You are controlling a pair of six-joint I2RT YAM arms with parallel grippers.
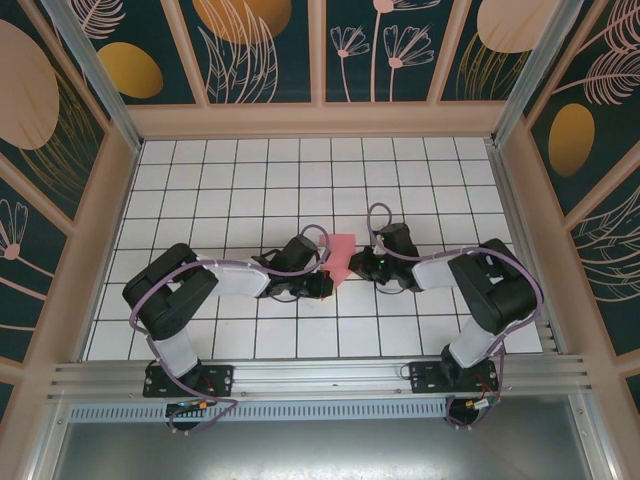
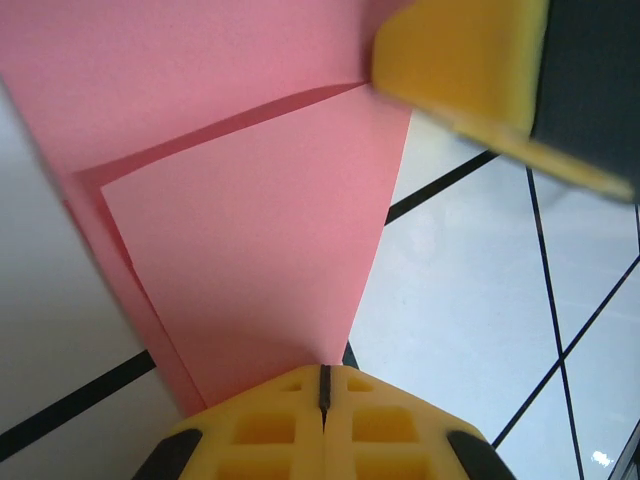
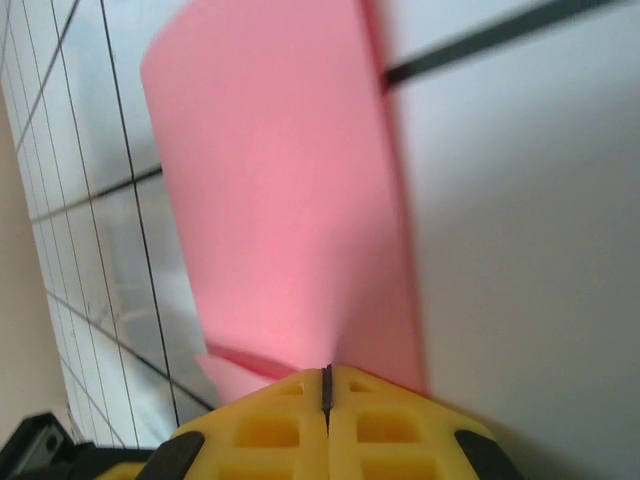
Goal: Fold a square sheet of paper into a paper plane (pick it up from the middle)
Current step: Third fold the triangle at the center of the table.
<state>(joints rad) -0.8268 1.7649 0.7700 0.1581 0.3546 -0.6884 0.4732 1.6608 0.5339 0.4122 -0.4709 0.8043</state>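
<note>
while my left end effector clamps the pink paper and my right end effector moves over it, uneven pulling could tear it. slack would misalign the crease.

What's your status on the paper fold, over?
Left end effector shut on pink paper. Right end effector moving over it. Folded layers showing. Nothing in the way.

The left arm and right arm have black joint housings and white link covers. A lilac cable runs along each arm. Each arm is bolted to a black base plate. The left pincer and right pincer have yellow fingers with square moulded recesses. A green light shows on the right wrist.
</note>
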